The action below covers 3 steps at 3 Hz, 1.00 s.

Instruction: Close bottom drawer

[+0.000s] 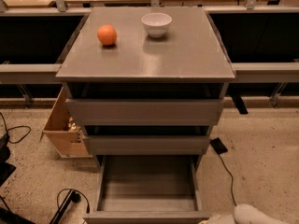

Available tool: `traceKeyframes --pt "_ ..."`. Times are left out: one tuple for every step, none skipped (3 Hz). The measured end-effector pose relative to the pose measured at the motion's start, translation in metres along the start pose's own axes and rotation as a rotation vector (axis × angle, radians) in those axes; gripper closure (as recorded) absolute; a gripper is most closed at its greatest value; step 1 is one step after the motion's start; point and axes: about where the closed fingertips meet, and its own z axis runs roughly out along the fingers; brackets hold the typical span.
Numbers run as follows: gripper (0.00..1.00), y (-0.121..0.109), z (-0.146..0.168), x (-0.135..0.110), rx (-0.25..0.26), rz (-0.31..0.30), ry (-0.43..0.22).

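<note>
1. Where the view ends at its lower right corner, the tool [216, 219] shows only as a pale sliver at the end of a white arm [252, 214]. I cannot tell whether it is wide, narrow or holding anything.
2. Just left of the tool lies the bottom drawer [147, 183], standing well out from the cabinet with its shallow grey inside bare. The right end of its front strip is close beside the tool, but I cannot tell whether they touch.
3. Above the tool and to its left, the middle drawer [147, 144] and the top drawer [145, 112] sit stacked over the open one.
4. Higher still, the counter [187, 55] carries an orange [107, 34] and a white bowl [156, 24], set apart from each other.
5. Far to the tool's left, a cardboard box [63, 132] leans by the cabinet's side.
</note>
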Motion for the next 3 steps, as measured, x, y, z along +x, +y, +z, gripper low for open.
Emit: traceKeyframes --pt "1.0 0.0 0.0 0.0 0.0 0.0 0.0" --pt "1.0 0.001 0.026 0.007 -0.029 0.01 -0.019" --pt "1.0 -0.01 0.092 0.021 -0.07 0.0 -0.109"
